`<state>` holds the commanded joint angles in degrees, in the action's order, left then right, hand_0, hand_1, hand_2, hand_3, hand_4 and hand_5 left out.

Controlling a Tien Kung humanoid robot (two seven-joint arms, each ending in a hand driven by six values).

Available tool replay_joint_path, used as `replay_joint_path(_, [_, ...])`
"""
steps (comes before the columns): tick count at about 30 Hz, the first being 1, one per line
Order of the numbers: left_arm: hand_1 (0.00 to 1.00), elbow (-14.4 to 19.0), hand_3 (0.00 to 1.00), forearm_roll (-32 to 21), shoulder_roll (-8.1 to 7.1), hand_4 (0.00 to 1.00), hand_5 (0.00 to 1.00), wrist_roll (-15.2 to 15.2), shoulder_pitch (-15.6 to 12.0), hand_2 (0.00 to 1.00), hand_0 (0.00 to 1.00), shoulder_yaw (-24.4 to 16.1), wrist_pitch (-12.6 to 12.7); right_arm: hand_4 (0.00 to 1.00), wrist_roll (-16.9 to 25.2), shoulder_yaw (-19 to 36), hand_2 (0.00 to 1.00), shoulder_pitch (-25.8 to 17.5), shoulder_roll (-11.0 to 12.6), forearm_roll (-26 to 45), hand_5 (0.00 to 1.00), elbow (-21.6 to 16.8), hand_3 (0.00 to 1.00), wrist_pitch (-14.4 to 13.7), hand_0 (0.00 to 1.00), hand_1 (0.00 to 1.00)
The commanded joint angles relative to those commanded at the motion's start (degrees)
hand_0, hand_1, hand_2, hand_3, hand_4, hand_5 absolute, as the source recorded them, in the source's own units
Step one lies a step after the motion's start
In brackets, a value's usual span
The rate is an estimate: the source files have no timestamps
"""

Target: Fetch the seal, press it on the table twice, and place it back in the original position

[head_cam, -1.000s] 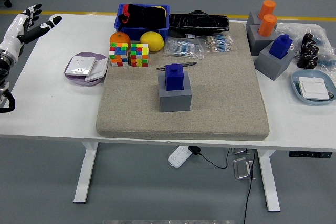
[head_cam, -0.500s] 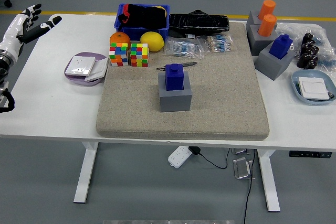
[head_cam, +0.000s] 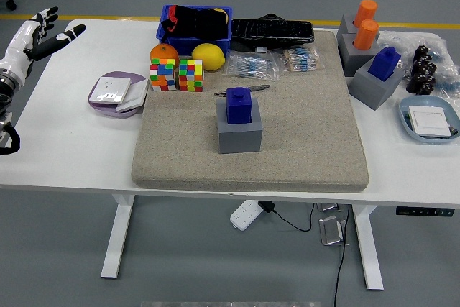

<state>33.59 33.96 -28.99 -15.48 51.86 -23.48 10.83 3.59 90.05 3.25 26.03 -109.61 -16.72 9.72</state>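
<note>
A blue seal [head_cam: 238, 105] stands upright in a grey block holder [head_cam: 239, 133] at the middle of the grey felt mat [head_cam: 302, 141]. My left hand [head_cam: 44, 32] is at the far left edge, above the table's back left corner, with its fingers spread and holding nothing. It is far from the seal. My right hand is out of view.
A second blue seal [head_cam: 385, 63] and two orange seals [head_cam: 366, 24] stand in grey holders at the back right. Two puzzle cubes [head_cam: 177, 75], an orange, a lemon [head_cam: 208, 56], a blue bin [head_cam: 195, 25], a purple dish [head_cam: 116, 93] and a pen [head_cam: 243, 90] lie around the mat's back left.
</note>
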Motion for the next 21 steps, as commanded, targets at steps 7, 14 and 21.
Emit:
replay_joint_path(7, [0.998,0.04,0.998,0.08,-0.08,0.998,0.62,0.03,0.09,0.998,0.998,-0.2,0.07,0.792,-0.04,-0.12,0.686,0.13,0.01,0.19,0.473,-0.01,0.65,0.07,0.807,0.698])
replay_joint_path(14, [0.998,0.01,0.998,0.05,-0.14,0.998,0.623,0.12,0.34,0.998,0.998,-0.17,-0.02,0.79,-0.08,-0.07,0.686,0.14,0.0,0.23,0.474,-0.03,0.649,0.13,0.807,0.697])
replay_joint_path(21, [0.998,-0.07,0.998,0.01,-0.12,0.998,0.624,0.19,0.48,0.998,0.998,-0.18,-0.02,0.789,-0.06,0.1,0.685,0.28,0.14,0.27,0.476,-0.01,0.649,0.11,0.807,0.697])
